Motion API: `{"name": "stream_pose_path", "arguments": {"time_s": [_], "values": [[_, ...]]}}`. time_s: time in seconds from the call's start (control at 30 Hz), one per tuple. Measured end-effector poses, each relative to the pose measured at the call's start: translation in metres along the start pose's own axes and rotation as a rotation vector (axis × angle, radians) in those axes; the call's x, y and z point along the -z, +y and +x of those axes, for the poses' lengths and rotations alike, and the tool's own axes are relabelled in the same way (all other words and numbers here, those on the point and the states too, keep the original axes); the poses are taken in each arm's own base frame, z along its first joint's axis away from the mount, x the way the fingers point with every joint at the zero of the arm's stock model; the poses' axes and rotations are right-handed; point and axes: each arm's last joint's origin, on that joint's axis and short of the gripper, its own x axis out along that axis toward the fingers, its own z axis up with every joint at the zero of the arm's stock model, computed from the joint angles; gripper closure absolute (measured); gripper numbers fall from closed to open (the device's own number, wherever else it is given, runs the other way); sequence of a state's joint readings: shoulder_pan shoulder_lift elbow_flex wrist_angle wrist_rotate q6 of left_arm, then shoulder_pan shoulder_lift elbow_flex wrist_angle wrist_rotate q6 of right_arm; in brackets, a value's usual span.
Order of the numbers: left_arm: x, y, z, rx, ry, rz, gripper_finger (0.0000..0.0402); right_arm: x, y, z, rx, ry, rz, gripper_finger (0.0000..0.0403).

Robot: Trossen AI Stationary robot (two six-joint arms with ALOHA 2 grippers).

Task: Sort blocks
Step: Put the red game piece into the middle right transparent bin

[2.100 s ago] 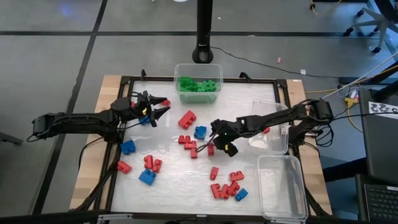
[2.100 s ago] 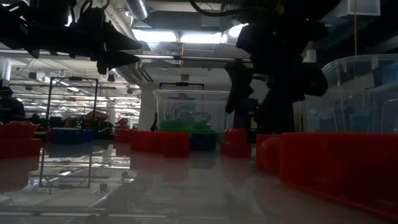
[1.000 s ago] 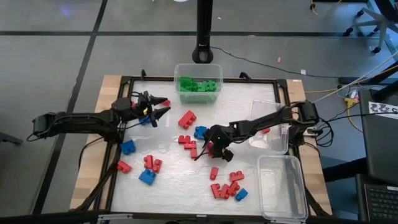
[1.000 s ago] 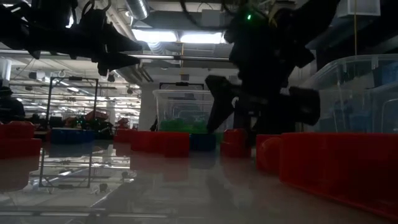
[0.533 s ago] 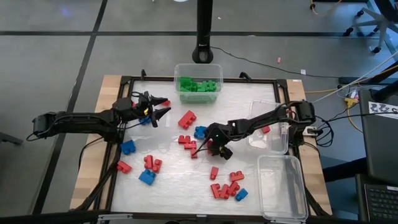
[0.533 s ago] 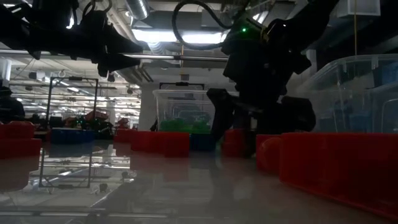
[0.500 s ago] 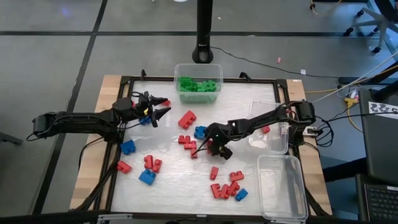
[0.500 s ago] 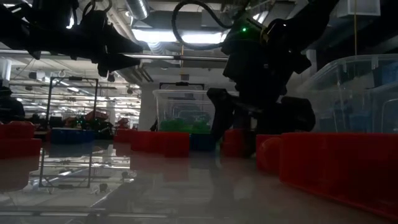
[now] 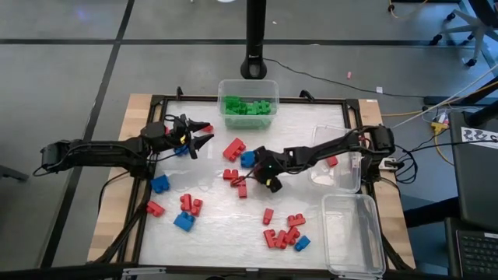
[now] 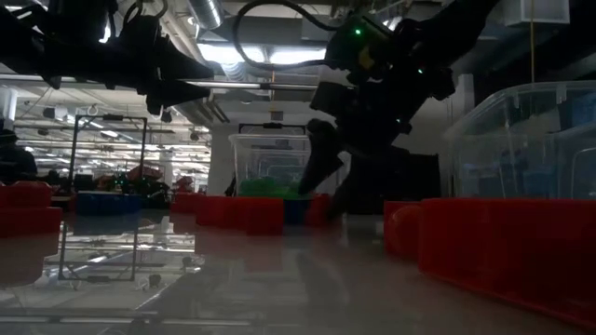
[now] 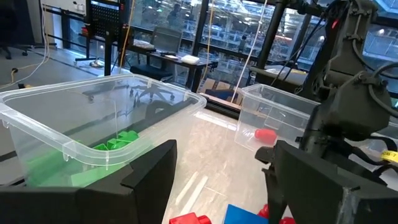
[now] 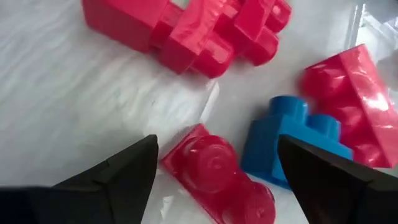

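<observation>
Red and blue blocks (image 9: 189,204) lie scattered on the white table top. My right gripper (image 9: 250,177) is open and slants down over the middle of the table. In the right wrist view its fingers (image 12: 216,143) stand on either side of a small red block (image 12: 214,168) lying flat, without touching it. A blue block (image 12: 292,143) lies right beside that one. My left gripper (image 9: 201,134) is open with nothing in it, hovering level above the table's far left part. It also shows in the low view (image 10: 186,79).
A clear tub (image 9: 247,84) of green blocks stands at the far edge. A clear tub (image 9: 342,177) holding one red block sits at the right, with another clear tub (image 9: 373,233) at the near right. A red cluster (image 12: 186,31) lies just beyond my right gripper.
My right gripper has gone a little toward the table's left and far edges, over the red and blue blocks in the middle. It has rolled about its own axis on the way and stayed open. A red block and the blue one beside it have been pushed a little.
</observation>
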State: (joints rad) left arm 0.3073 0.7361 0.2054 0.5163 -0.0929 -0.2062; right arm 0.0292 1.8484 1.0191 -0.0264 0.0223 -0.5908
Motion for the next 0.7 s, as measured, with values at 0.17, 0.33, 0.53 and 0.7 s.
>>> {"name": "stream_pose_path", "arguments": {"time_s": [0.17, 0.33, 0.53, 0.7], "values": [[0.0, 0.0, 0.0, 0.0, 0.002, 0.0, 0.015, -0.012, -0.007, -0.014, -0.082, 0.069, -0.128, 0.0075], [0.0, 0.0, 0.0, 0.0, 0.002, 0.0, 0.015, -0.01, -0.015, -0.016, -0.11, 0.091, -0.194, 0.0075], [0.0, 0.0, 0.0, -0.001, 0.004, 0.001, 0.015, 0.005, -0.023, 0.001, -0.181, 0.08, -0.195, 0.0075], [0.0, 0.0, 0.0, -0.001, 0.004, 0.001, 0.015, 0.007, -0.02, 0.011, -0.226, 0.038, -0.237, 0.0075]]}}
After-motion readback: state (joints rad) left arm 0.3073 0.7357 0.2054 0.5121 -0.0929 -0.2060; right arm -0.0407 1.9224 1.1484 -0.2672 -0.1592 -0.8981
